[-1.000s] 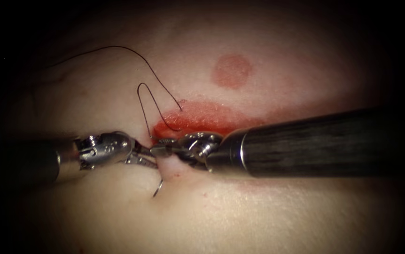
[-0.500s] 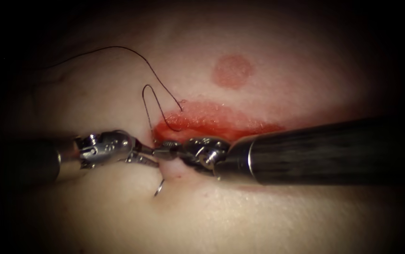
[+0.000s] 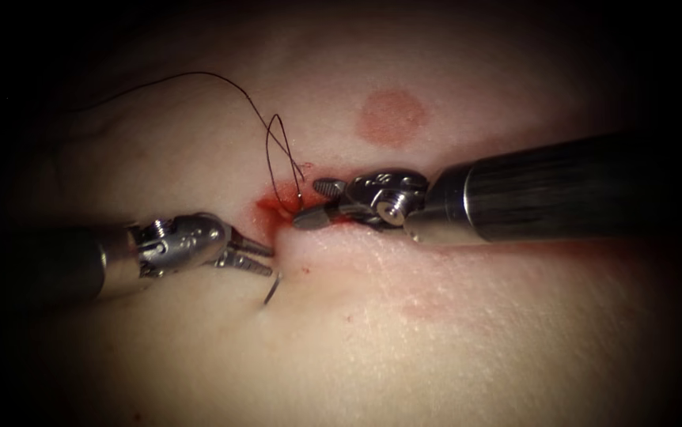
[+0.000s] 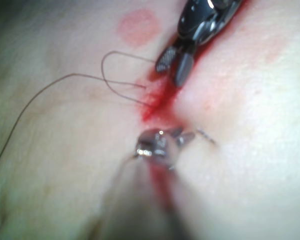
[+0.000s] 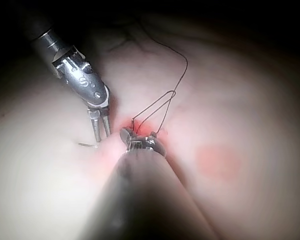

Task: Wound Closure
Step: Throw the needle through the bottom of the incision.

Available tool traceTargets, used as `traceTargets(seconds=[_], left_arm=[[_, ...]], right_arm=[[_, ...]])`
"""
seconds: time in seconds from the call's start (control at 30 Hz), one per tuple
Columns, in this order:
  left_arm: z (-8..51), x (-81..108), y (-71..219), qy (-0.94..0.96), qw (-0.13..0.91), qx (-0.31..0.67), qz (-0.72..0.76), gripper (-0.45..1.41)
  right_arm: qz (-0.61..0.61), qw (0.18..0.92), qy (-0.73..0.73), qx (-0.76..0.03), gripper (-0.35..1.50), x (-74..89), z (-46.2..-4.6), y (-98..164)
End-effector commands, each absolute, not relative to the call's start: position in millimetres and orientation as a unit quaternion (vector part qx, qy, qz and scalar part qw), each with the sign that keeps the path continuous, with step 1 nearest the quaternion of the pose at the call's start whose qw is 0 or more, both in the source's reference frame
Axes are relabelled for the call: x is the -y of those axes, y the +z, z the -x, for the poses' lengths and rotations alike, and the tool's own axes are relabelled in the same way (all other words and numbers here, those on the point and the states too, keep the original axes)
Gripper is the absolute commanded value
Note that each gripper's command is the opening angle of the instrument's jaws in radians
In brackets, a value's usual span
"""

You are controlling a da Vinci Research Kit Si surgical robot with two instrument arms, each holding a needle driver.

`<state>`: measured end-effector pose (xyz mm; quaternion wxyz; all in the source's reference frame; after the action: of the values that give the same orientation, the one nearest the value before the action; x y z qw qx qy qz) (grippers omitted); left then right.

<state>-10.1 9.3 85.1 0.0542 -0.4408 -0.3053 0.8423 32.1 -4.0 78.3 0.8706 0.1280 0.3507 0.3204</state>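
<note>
Right tool [image 3: 309, 204] jaws apart, empty; left tool [image 3: 260, 256] parted, empty. Needle [image 3: 271, 291] half-buried in tissue [image 3: 452, 340], ungripped: risk it slips back, thread [image 3: 282, 162] snags.

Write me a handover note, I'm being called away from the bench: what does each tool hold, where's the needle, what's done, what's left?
Left tool: jaws open, empty, by the left end of the cut.
Right tool: jaws open, empty, over the cut.
Needle: in the tissue, one end showing just below the left jaws.
Thread: loops above the cut, enters it.
Done: needle is in.
Left: needle not drawn out; no knot seen.
</note>
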Motion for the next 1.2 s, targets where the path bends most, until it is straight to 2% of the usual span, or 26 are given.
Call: traceTargets(seconds=[0.03,0.13,0.23,0.47,0.8,1.2], left_arm=[[10.6,-9.0,85.8,0.842,0.053,0.306,0.441,-0.16],[10.6,-8.9,85.8,0.842,0.053,0.306,0.441,-0.16],[10.6,-9.0,85.8,0.842,0.053,0.306,0.441,-0.16],[10.6,-8.9,85.8,0.842,0.053,0.306,0.441,-0.16],[10.5,-8.8,85.8,0.842,0.053,0.306,0.441,-0.17],[10.4,-8.7,85.7,0.842,0.053,0.306,0.441,-0.16]], right_arm=[[-0.120,0.867,0.321,-0.361,1.26,3.6,-32.1,79.4],[-0.102,0.861,0.318,-0.384,1.21,2.8,-31.8,79.5],[-0.096,0.867,0.278,-0.402,1.08,2.3,-31.5,79.2],[-0.149,0.852,0.306,-0.397,1.26,4.7,-32.3,77.4],[-0.182,0.847,0.292,-0.406,1.23,7.1,-33.3,75.6],[-0.151,0.853,0.312,-0.390,1.21,5.5,-33.4,77.8]])
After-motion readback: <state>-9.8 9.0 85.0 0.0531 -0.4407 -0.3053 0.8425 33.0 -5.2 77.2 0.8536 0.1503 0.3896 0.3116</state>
